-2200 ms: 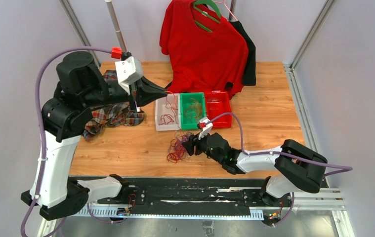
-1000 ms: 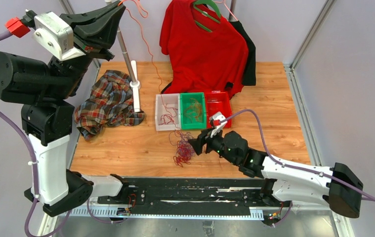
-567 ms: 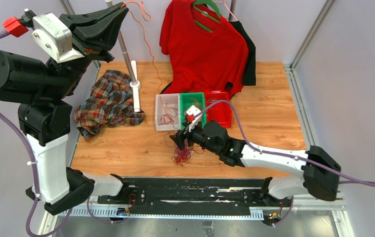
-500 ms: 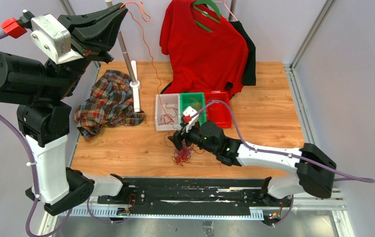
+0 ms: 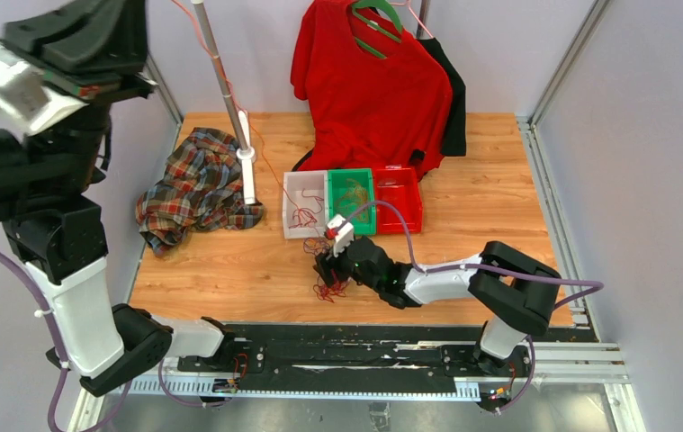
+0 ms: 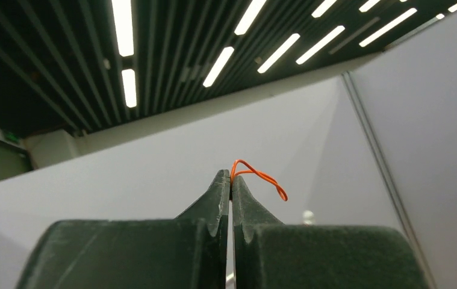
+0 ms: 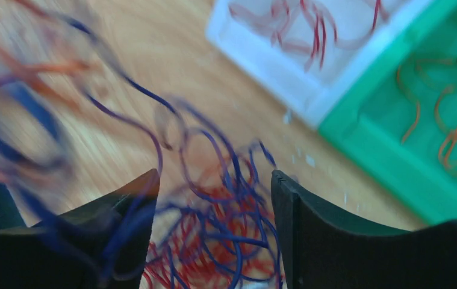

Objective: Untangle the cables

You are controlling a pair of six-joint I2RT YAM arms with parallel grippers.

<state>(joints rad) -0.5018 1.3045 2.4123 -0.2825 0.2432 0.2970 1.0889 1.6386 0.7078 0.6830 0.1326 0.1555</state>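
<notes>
The left jaws are pressed together at their tips on one thin orange wire (image 6: 259, 176), whose free end curls out to the right of the tips. The wrist view looks up at ceiling lights, so we judge the left arm (image 5: 58, 54) to be raised high over the far-left corner of the table (image 5: 490, 225). From the top edge of the overhead view a faint orange line slants down past the upright pole (image 5: 222, 85) toward the bins. We cannot trace where its lower end goes.

The right jaws stand wide apart and hold nothing. They are set low on either side of the tangle of cables (image 7: 214, 247), with red and purple loops between and around the two fingers. Motion blur hides any contact.

The tangle (image 5: 327, 281) lies on the table toward the near edge, just on the near side of the bins. The white bin (image 5: 291, 205) holds loose red wires and the green bin (image 5: 363, 184) holds orange ones. We cannot make out anything in the red bin (image 5: 414, 202).

We judge the task partly done: some wires lie sorted by colour, and one orange wire is being drawn up. A knot of red and purple is left to pull apart.

A plaid cloth (image 5: 195, 184) and a hanging red shirt (image 5: 369, 81) lie farther out and play no part.
</notes>
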